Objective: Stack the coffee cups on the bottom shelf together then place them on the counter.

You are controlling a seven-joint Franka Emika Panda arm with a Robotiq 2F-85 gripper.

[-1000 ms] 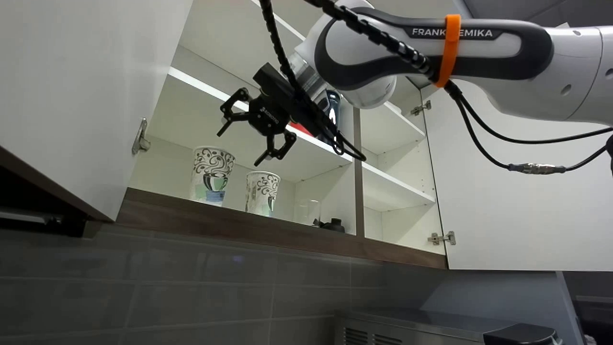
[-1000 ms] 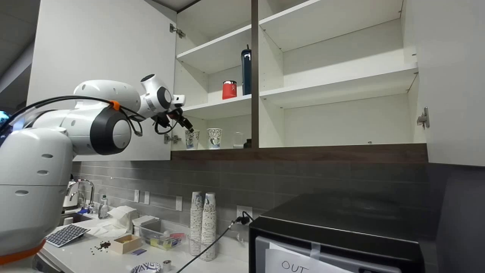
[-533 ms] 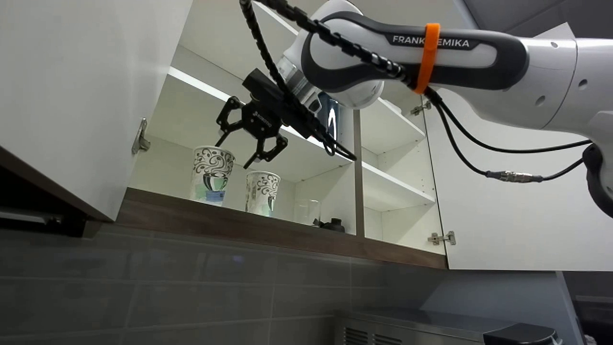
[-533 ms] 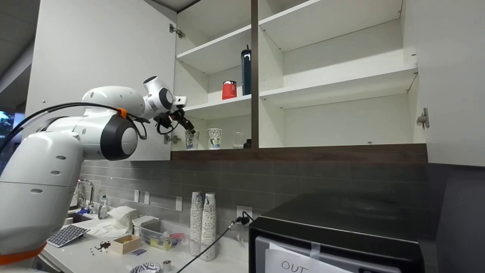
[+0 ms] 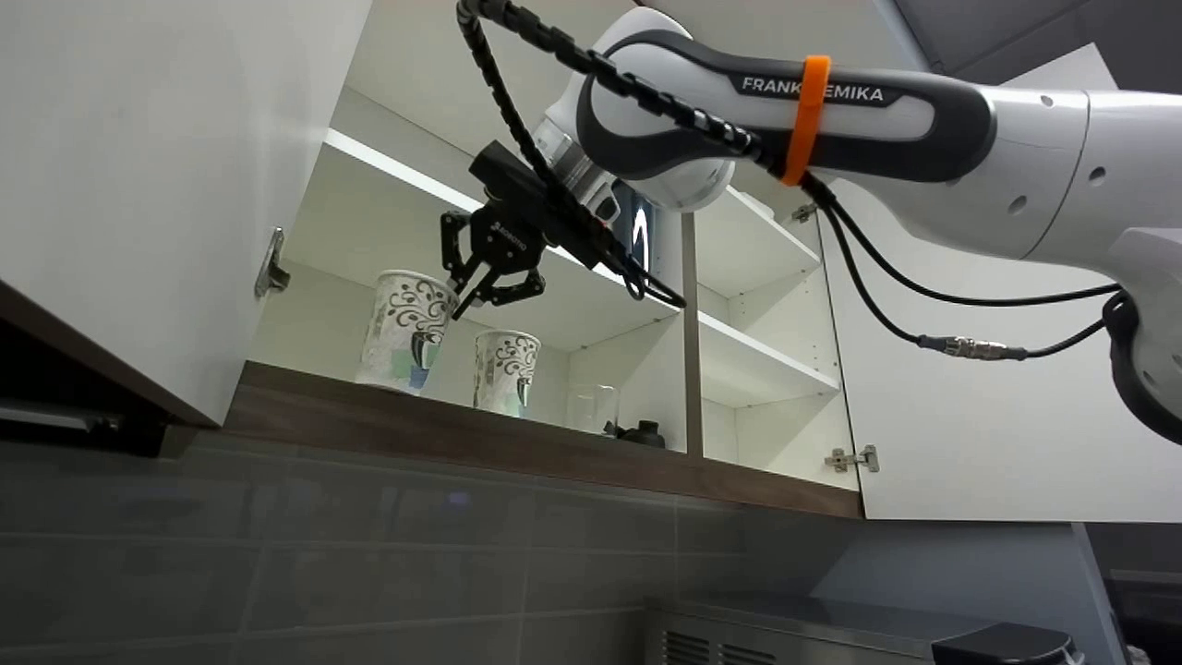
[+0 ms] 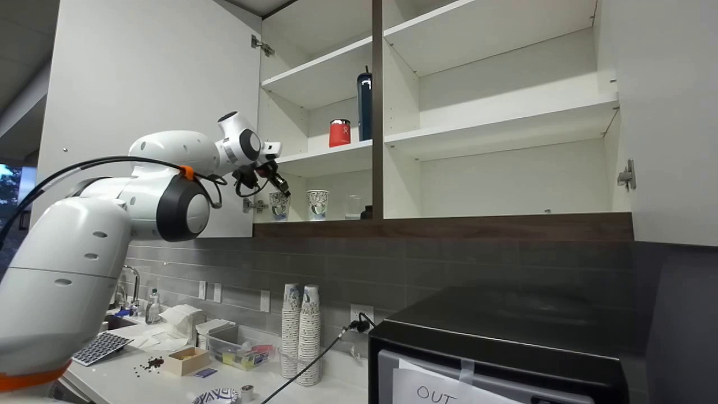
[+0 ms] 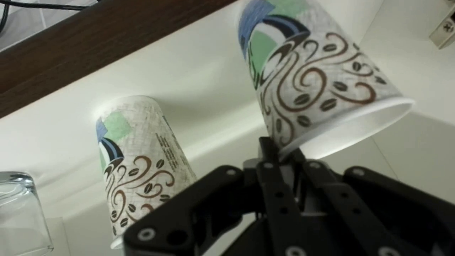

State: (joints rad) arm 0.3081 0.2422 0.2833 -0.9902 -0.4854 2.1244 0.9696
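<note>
Two white patterned coffee cups stand on the bottom shelf (image 5: 443, 417), mouths up. My gripper (image 7: 282, 149) is pinching the rim of the cup (image 7: 305, 71) nearest the cabinet door, one finger inside its mouth and one outside. That cup (image 5: 397, 332) leans toward the gripper (image 5: 459, 300); whether its base fully touches the shelf I cannot tell. A short gap separates it from the upright second cup (image 5: 505, 369), which also shows in the wrist view. In an exterior view the white counter (image 6: 140, 387) lies below the cabinet.
A clear glass (image 7: 21, 220) and a small dark object (image 5: 642, 434) sit beyond the second cup. Above, a red cup (image 6: 339, 134) and a tall dark bottle (image 6: 364, 106) occupy the middle shelf. Tall cup stacks (image 6: 309, 342) and a black microwave (image 6: 505, 336) stand below.
The gripper came down toward the cup nearest the door, and its wide-spread fingers closed over the rim. That cup shifted and tipped slightly. The second cup stayed put.
</note>
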